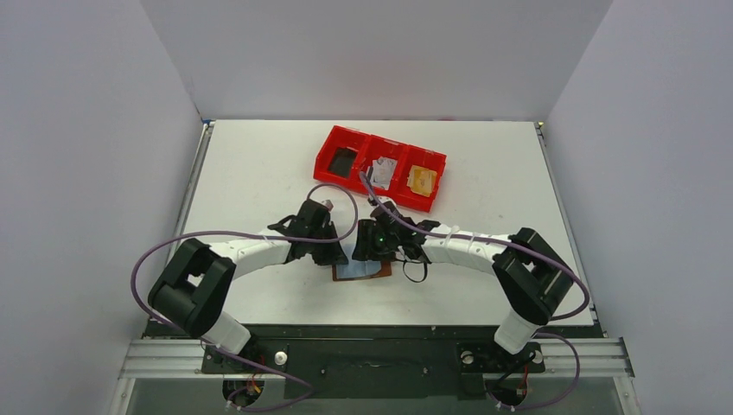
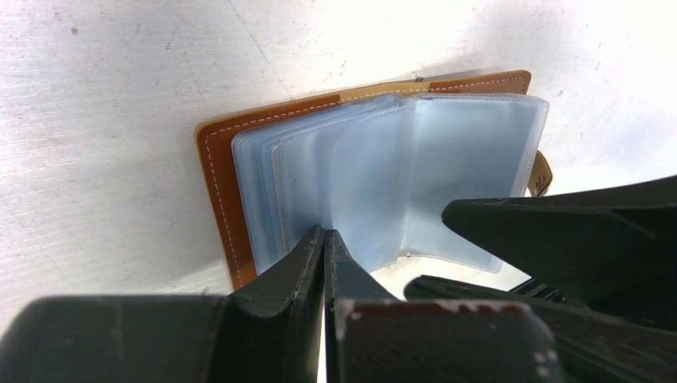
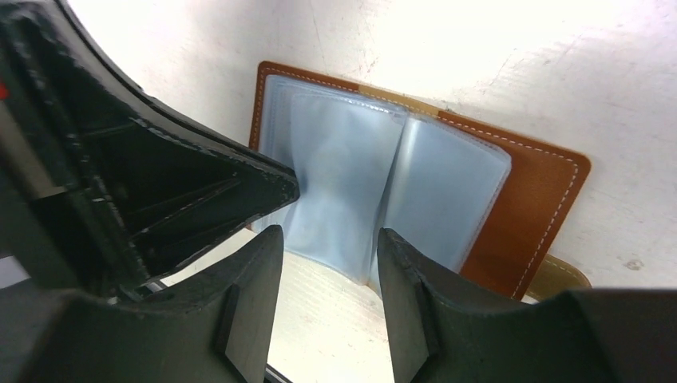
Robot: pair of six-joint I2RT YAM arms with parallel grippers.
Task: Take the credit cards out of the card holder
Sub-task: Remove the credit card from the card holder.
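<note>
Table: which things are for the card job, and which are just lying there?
For the job: card holder, open; tan-gold card and light card, both lying in the red tray; left gripper, shut at the holder's clear sleeves; right gripper, open by them.
Just lying about: the red tray itself, which the job never names.

Bright overhead glare, washed-out table (image 2: 96, 159)

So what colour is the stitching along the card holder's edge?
White stitching on the brown leather card holder; it shows best in the left wrist view.
</note>
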